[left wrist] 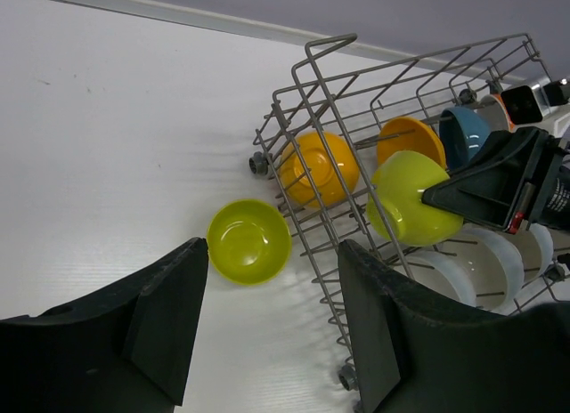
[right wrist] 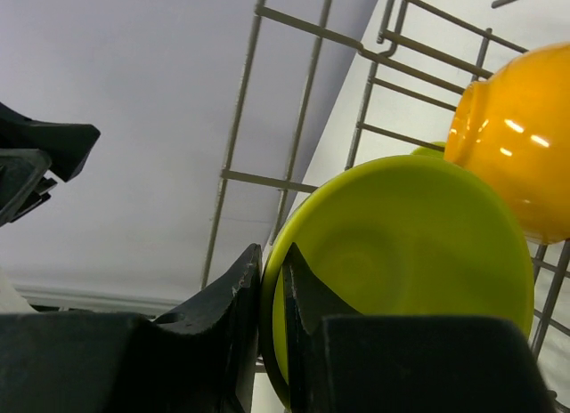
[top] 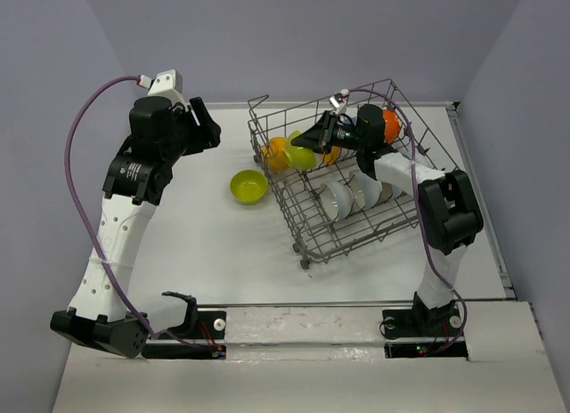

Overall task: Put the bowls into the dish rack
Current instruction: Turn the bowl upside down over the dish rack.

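One bowl (top: pixel 248 186) sits on the surface (top: pixel 196 253), at nine o'clock of the dish rack (top: pixel 354 238). Other bowls (top: pixel 338 199) stand inside it.

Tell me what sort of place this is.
Probably a robot test cell, not a kitchen: bare walls box in a white table carrying a dish rack, bowls and two bolted-down arms.

Two lime bowls (left wrist: pixel 248 241), three orange (left wrist: pixel 319 168), one blue (left wrist: pixel 463 135), three white (left wrist: pixel 485 271); one rack (top: pixel 356 233)
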`<state>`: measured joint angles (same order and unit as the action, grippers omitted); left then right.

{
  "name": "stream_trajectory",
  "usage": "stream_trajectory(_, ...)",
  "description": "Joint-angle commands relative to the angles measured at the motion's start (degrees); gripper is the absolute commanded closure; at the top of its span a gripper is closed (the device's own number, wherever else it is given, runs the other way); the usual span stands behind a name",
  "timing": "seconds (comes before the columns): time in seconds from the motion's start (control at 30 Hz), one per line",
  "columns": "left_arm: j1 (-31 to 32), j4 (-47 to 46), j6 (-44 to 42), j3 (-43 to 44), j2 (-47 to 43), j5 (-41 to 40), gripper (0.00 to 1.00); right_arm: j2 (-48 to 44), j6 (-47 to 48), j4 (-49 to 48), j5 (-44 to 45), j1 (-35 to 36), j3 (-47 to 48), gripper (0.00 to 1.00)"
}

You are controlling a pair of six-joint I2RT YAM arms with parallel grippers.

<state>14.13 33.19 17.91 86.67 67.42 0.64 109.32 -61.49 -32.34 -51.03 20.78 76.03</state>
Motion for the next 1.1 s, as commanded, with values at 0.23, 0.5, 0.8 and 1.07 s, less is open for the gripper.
stream_trajectory(0.23, -0.33, -2.34, -0.07, -1.07, -1.50, 1.03, 0.31, 2.13, -4.07, -2.38, -1.80, 2.43, 2.37, 0.99)
stream_trajectory(0.5, -0.33, -2.25, -0.07, -1.16, -1.59, 1.11, 0.31, 3.97, -6.36, -3.87, -2.15, 3.04, 2.19, 0.99)
stream_trajectory(0.8, -0.33, -2.16, 0.02, -1.07, -1.41, 1.29, 0.31, 4.41, -6.53, -3.17, -1.71, 3.57, 0.44, 0.99)
stream_trajectory(1.07, -0.33, -1.99, 0.02, -0.89, -1.32, 1.11, 0.31, 5.29, -7.32, -3.52, -1.88, 3.57, -0.44, 0.99)
